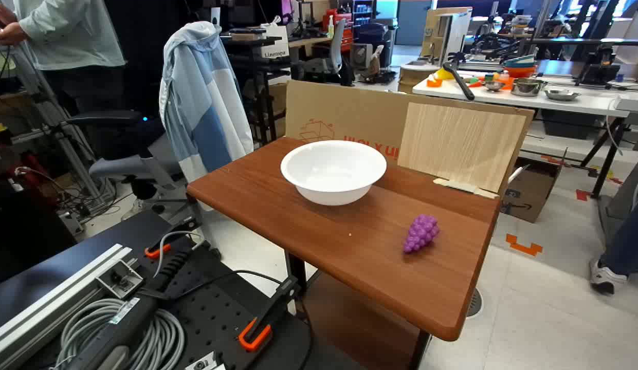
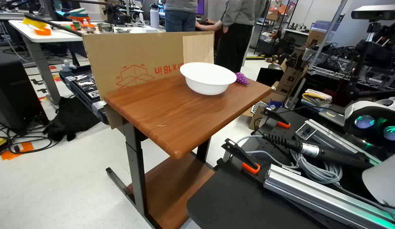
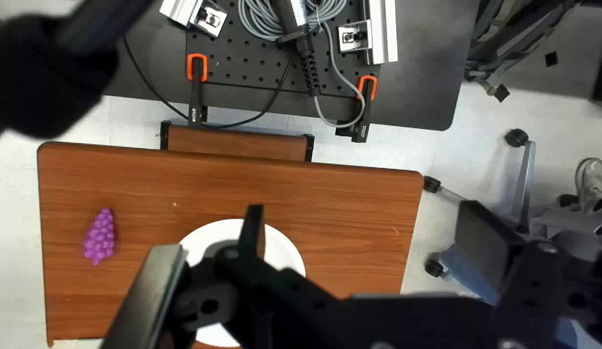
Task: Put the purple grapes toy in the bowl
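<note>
The purple grapes toy (image 1: 421,234) (image 2: 242,79) lies on its side on the brown table. In an exterior view it is partly hidden behind the bowl. In the wrist view the purple grapes toy (image 3: 100,236) lies at the left of the table. The white bowl (image 1: 333,197) stands upright on the table, apart from the grapes, and its inside shows bare. It also shows in an exterior view (image 2: 210,86) and in the wrist view (image 3: 284,247), partly hidden by a finger. My gripper (image 3: 363,206) is open and empty, high above the table. It is out of both exterior views.
The brown table (image 1: 277,205) has a cardboard panel (image 1: 344,110) along one long side. A black workbench (image 3: 422,72) with orange-tipped clamps (image 3: 197,68), cables and aluminium bars stands across a gap from the table. A chair with a jacket (image 1: 205,97) stands near one table end.
</note>
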Controlling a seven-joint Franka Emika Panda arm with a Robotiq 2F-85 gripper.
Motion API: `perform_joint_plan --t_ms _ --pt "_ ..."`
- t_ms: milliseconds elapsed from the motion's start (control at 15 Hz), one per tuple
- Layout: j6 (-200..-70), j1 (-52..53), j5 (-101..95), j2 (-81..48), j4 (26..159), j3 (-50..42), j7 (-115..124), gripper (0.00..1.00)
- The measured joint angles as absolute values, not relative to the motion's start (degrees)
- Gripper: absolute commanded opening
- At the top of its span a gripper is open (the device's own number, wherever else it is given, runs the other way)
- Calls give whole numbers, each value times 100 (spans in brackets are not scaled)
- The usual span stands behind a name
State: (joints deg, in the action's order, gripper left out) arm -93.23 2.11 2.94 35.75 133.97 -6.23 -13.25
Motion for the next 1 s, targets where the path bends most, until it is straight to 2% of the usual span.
perform_joint_plan --t_ms 733,1000 --pt "-9367 203 294 3572 13399 -618 -1317 100" --pt "-10099 72 301 3349 13382 -787 -1291 100"
